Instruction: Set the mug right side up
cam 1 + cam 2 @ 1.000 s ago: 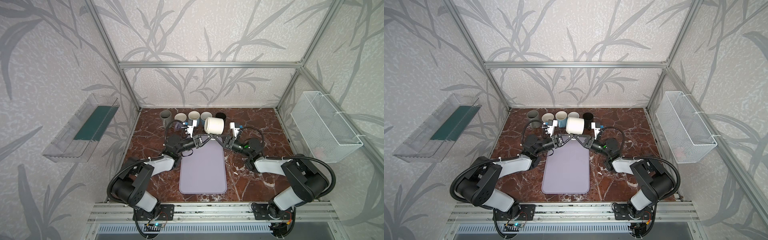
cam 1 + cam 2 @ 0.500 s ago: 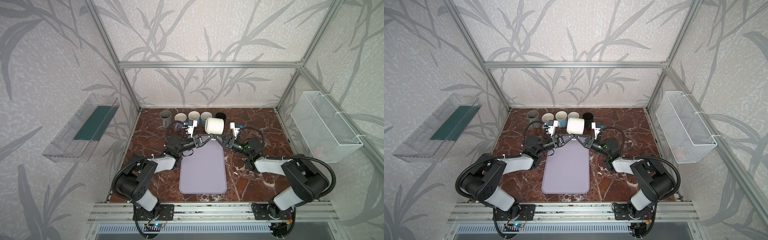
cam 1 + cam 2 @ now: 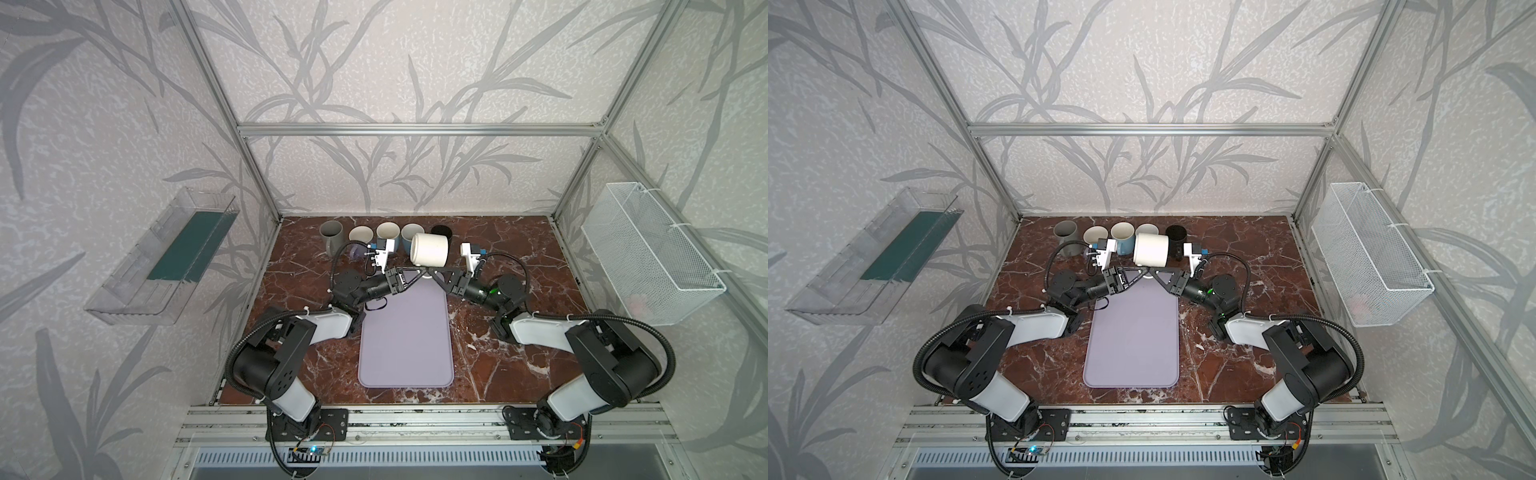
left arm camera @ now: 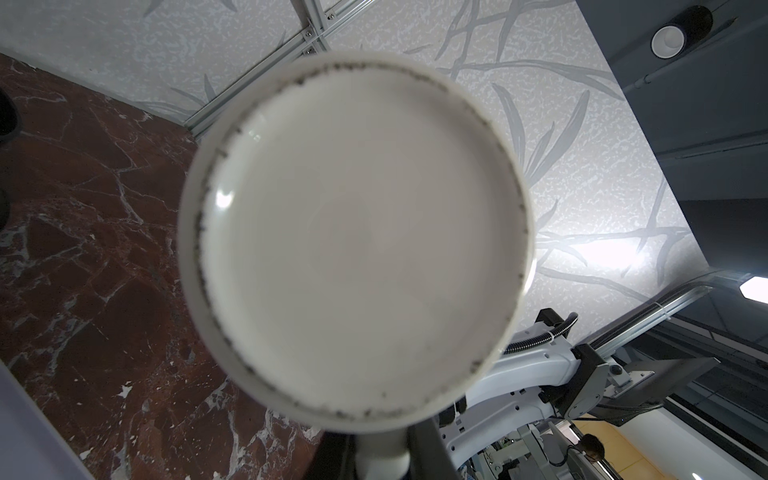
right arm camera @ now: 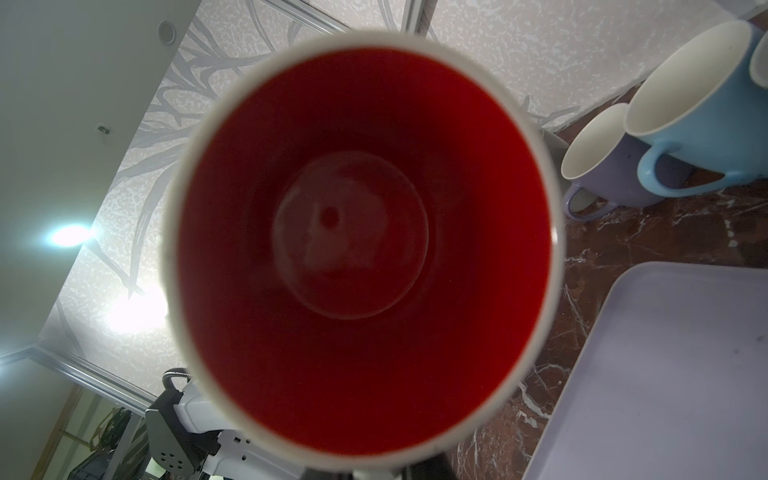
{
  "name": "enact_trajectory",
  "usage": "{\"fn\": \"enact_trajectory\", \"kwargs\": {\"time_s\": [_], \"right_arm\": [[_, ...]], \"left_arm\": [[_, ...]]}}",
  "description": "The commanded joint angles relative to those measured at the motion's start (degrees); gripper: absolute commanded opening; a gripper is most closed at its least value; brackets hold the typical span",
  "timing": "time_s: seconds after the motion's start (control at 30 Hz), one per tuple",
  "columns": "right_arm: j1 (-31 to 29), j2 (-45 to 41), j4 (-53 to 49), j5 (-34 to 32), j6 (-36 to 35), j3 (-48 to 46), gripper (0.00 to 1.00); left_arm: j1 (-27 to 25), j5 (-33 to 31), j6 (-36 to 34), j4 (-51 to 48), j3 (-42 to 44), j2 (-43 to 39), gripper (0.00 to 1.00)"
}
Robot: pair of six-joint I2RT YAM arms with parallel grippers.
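Mug (image 3: 430, 249) on its side, up off the marble table (image 3: 519, 249), hanging over the twelve o'clock end of the lavender mat (image 3: 406, 332) in both top views. Base faces nine, mouth faces three. Left gripper (image 3: 419, 273) and right gripper (image 3: 434, 273) meet nose to nose beneath it, both clamped on its handle.

Close behind at twelve I've got a row of mugs (image 3: 360, 236) along the back wall. The held one covers part of the black mug (image 3: 441, 230) and its neighbour. Wire basket (image 3: 648, 253) at three, clear bin (image 3: 166, 257) at nine, both well apart.

Left wrist now: the mug's white base (image 4: 353, 232) fills my view, its handle pinched between the dark fingers (image 4: 428, 453).

Right wrist: I'm looking straight into the red inside (image 5: 361, 249), and dark fingers (image 5: 428, 467) flank the handle stub. A blue mug (image 5: 698, 124) and a lavender mug (image 5: 602, 166) stand upright nearby, mat corner beside them.
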State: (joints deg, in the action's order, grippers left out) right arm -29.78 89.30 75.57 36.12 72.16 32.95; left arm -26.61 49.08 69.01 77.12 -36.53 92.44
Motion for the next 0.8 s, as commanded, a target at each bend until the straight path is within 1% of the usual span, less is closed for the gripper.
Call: {"fn": "enact_trajectory", "kwargs": {"time_s": [0.0,0.03,0.1,0.13,0.33,0.5,0.67,0.77], "right_arm": [[0.1,-2.6,4.9,1.0,-0.5,2.5,0.03],[0.1,-2.6,4.8,1.0,-0.4,2.5,0.01],[0.0,-2.5,4.9,1.1,-0.4,2.7,0.00],[0.0,-2.5,4.9,1.2,-0.4,2.7,0.00],[0.0,-2.4,4.8,1.1,-0.2,3.0,0.00],[0.0,-2.3,4.8,1.2,0.0,3.0,0.00],[0.0,-2.0,4.6,1.2,-0.1,2.8,0.00],[0.0,-1.8,4.8,1.3,0.1,2.8,0.00]], "left_arm": [[0.0,1.6,0.7,3.9,-1.9,1.0,0.00],[0.1,1.7,0.8,3.9,-1.9,1.0,0.00],[0.1,1.8,0.8,3.9,-2.0,0.8,0.00],[0.1,1.8,0.8,3.9,-2.0,0.8,0.02],[0.1,1.6,1.4,3.9,-2.4,1.4,0.25],[0.2,2.2,2.2,3.9,-3.0,2.1,0.34],[0.3,2.4,2.2,3.9,-2.9,1.9,0.39],[0.4,2.6,2.3,3.9,-2.8,2.1,0.48]]}}
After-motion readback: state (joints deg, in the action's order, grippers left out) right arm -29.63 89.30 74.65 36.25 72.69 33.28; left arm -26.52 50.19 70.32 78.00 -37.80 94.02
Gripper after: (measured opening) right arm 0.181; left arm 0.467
